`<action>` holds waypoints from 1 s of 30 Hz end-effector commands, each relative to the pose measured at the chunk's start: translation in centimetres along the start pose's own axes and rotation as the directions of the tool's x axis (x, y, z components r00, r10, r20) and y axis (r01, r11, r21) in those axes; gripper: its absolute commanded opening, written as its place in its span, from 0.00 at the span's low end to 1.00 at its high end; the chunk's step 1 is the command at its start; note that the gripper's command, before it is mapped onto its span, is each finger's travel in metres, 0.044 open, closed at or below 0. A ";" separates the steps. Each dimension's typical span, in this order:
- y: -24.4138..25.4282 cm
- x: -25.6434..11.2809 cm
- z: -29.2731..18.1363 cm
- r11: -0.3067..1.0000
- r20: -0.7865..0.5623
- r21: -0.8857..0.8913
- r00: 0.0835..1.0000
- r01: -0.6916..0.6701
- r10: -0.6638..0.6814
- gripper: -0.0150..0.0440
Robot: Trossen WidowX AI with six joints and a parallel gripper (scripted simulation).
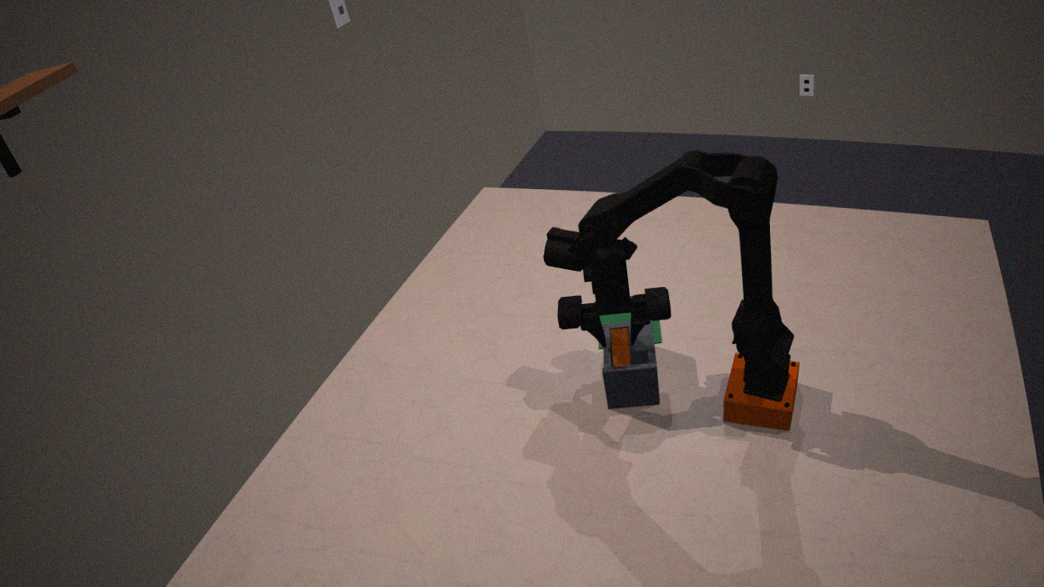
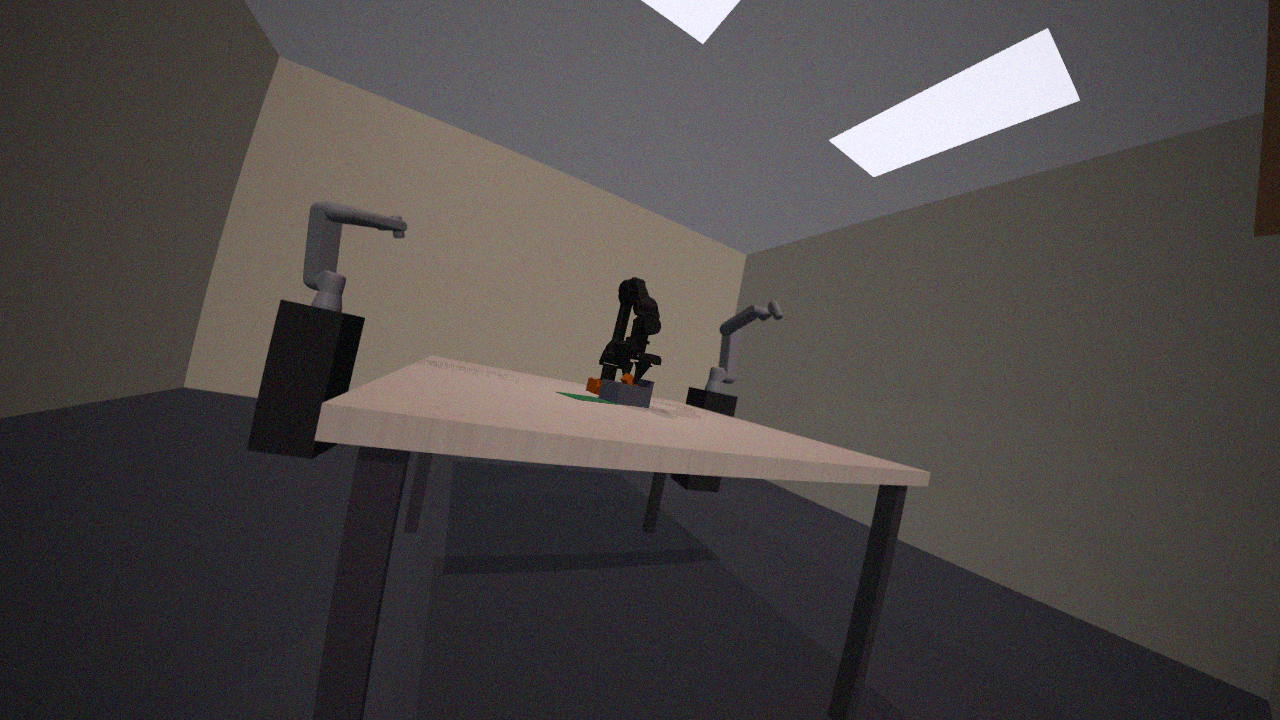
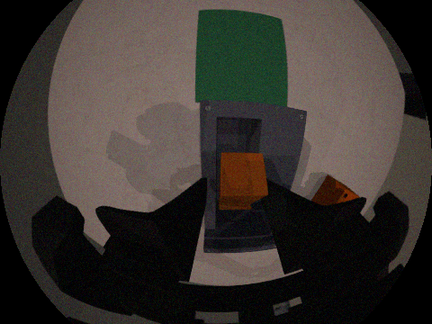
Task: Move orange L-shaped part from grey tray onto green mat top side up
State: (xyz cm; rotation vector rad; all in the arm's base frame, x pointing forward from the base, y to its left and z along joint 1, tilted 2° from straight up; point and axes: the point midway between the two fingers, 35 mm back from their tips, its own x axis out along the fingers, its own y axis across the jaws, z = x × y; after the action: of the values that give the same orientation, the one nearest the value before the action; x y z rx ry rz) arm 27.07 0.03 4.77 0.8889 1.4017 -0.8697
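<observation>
The orange part (image 1: 619, 350) (image 2: 627, 378) (image 3: 243, 175) is tilted in the pocket of the grey tray (image 1: 633, 388) (image 2: 633, 394) (image 3: 284, 135), one end raised above the rim. Its L-shaped end is mostly hidden. My gripper (image 1: 619, 343) (image 3: 233, 183) points down with its fingers partly open, one on each side of the raised end. In the wrist view a gap shows beside the left finger, and the right fingertip overlaps the part's edge; contact there is unclear. The green mat (image 1: 617, 319) (image 2: 581, 396) (image 3: 240, 58) lies flat at the tray's far end.
The arm's orange base (image 1: 758, 408) (image 2: 593, 385) (image 3: 330, 191) stands on the table (image 1: 409, 452) (image 2: 501, 402) to the right of the tray. Two grey arms (image 2: 324, 241) (image 2: 729, 349) stand on dark pedestals beyond the table.
</observation>
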 end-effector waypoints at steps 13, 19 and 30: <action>0.0 0.0 0.0 1.000 0.000 0.000 1.000 -0.001 0.001 0.33; 0.0 -0.1 0.0 1.000 0.000 0.000 1.000 -0.001 0.001 0.25; -0.1 -1.5 0.0 1.000 0.000 0.004 1.000 0.006 -0.006 0.25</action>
State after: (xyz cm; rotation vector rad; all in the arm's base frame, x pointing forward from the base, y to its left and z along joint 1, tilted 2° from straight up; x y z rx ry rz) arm 26.76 -0.07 5.37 0.8809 1.4125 -0.8823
